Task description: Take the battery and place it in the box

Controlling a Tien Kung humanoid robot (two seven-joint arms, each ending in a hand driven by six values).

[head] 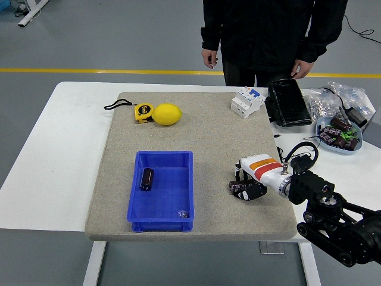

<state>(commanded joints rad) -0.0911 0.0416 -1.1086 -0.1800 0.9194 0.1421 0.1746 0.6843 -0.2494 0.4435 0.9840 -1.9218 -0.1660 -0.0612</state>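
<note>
Beyond the table, the person is cut off above the chest. The right hand holds a dark cylinder in its curled fingers.
</note>
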